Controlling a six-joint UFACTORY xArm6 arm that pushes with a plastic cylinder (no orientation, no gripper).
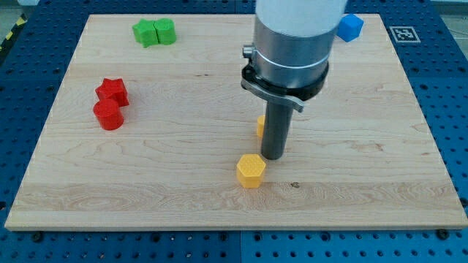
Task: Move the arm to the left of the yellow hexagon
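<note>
Yellow hexagon [250, 170] nearest; my tip [273, 157] just upper-right; 2nd yellow block [260, 126] behind rod. No gripper fitted.

pale wood board [146, 168] — smooth, matt

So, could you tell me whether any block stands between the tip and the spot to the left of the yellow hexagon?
Only the yellow hexagon itself. My tip sits just to its upper right, so a straight path leftward would meet it. The board to its left holds no block; another yellow block shows partly behind the rod.
</note>
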